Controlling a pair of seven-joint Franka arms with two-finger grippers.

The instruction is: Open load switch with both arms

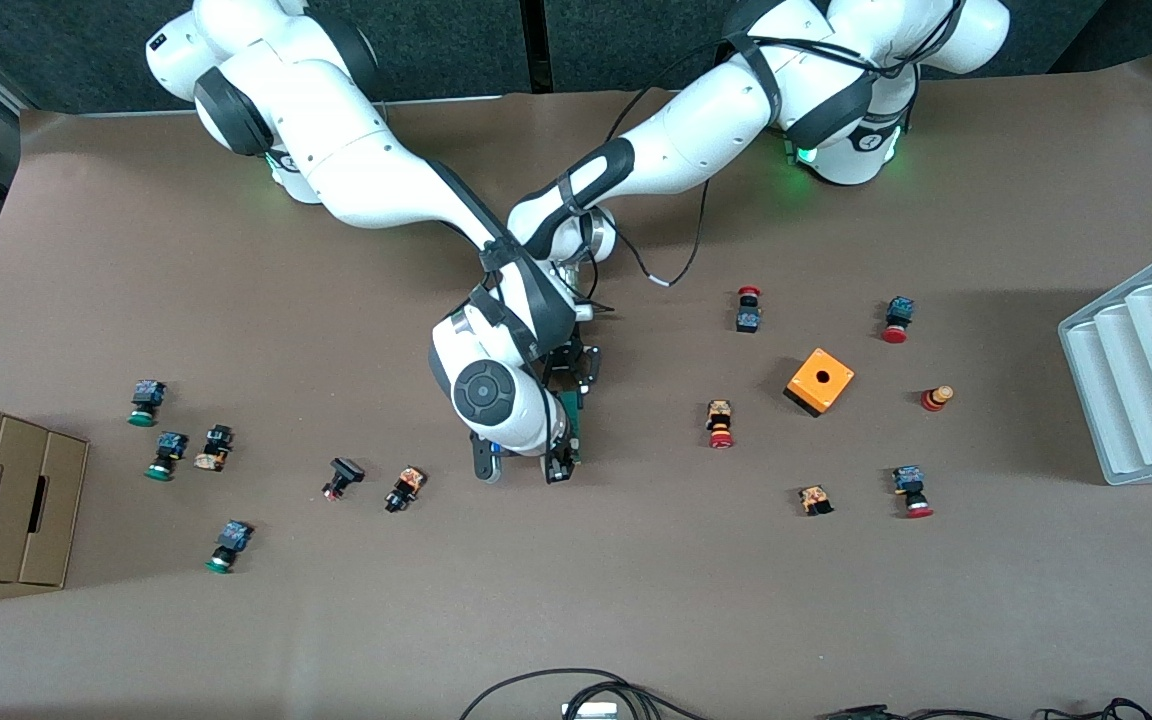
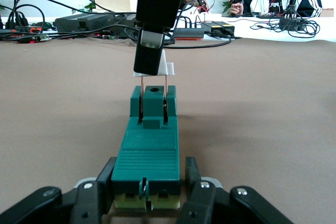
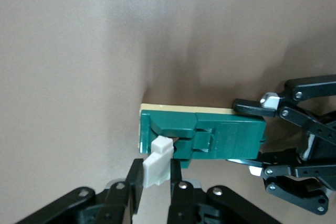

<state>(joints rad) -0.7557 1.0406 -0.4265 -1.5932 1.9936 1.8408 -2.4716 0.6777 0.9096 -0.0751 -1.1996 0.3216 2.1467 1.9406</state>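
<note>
The load switch [image 2: 151,145] is a narrow dark-green plastic block with a ribbed top face, a stepped raised part and a cream layer along its underside. At one end sits a small white plastic piece [image 3: 157,162], blocky and smooth. Two thin metal pins rise from the green body toward that white piece in the left wrist view. No writing can be read on it.

The switch is held over the middle of the tabletop [image 1: 636,600], which is covered in matte brown paper with faint creases. The left tool [image 2: 149,192] is clamped narrow on the ribbed end of the switch, its black linked fingers [image 2: 199,195] pressing both long sides. The right tool [image 3: 156,182] is partly open around the white end piece, one finger [image 3: 134,179] on each side of it. In the front view both tools meet under the right arm's white wrist, and only a strip of green shows there [image 1: 573,415].

Small push buttons with red or green caps lie scattered toward both ends of the tabletop. An orange cube box [image 1: 819,381] with a round hole in its top stands toward the left arm's end. A white ridged tray [image 1: 1151,360] lies at that edge, and cardboard boxes [image 1: 1,500] at the right arm's end.
</note>
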